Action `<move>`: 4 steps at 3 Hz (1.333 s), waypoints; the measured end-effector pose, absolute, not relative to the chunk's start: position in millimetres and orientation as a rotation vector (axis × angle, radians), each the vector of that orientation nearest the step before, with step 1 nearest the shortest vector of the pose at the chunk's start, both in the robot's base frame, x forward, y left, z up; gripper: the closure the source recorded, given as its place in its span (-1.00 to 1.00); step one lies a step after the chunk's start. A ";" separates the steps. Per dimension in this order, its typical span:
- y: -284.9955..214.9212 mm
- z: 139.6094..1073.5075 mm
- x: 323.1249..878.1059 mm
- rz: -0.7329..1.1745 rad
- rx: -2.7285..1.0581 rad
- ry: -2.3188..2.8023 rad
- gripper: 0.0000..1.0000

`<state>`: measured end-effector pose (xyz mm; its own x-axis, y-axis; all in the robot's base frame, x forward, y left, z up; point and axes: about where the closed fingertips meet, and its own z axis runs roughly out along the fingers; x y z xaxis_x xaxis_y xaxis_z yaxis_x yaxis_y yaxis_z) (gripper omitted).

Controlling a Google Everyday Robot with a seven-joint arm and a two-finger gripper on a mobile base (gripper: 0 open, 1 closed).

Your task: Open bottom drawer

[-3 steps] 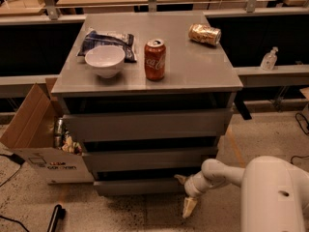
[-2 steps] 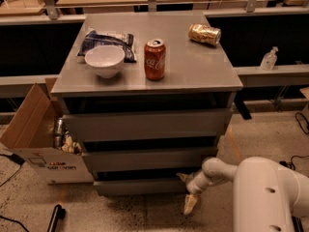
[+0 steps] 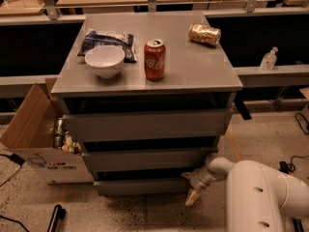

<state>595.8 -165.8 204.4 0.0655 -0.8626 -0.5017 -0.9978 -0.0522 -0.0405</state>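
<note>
The bottom drawer [image 3: 140, 186] is the slim grey front panel lowest on the grey cabinet, under the taller top drawer [image 3: 145, 124] and the middle drawer [image 3: 149, 159]. A dark gap shows above its top edge. My gripper [image 3: 189, 186] is at the right end of the bottom drawer's front, low near the floor, on a white arm [image 3: 260, 197] coming in from the lower right. Its two pale fingers [image 3: 192, 197] stand apart, one above the other, close to the panel's right edge. I cannot tell whether they touch it.
On the cabinet top [image 3: 193, 76] stand a white bowl [image 3: 104, 60], a red cola can [image 3: 154, 59], a dark snack bag [image 3: 104, 40] and a tipped gold can [image 3: 204, 34]. An open cardboard box [image 3: 38, 144] sits left of the cabinet. Cables lie on the speckled floor.
The white arm link has shifted a little to the left, toward the cabinet. The gripper stays at the bottom drawer's right end, and the drawers look unchanged.
</note>
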 end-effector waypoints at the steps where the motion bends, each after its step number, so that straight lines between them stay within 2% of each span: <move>1: -167.3 195.4 597.2 0.507 -1.967 1.871 -0.56; 2: -165.0 196.3 593.9 0.508 -1.968 1.867 -0.38; 4: -140.6 219.8 549.6 0.547 -1.996 1.783 -0.26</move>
<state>549.6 -140.6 219.8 0.1065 -0.8344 -0.5407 -0.9941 -0.1005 -0.0407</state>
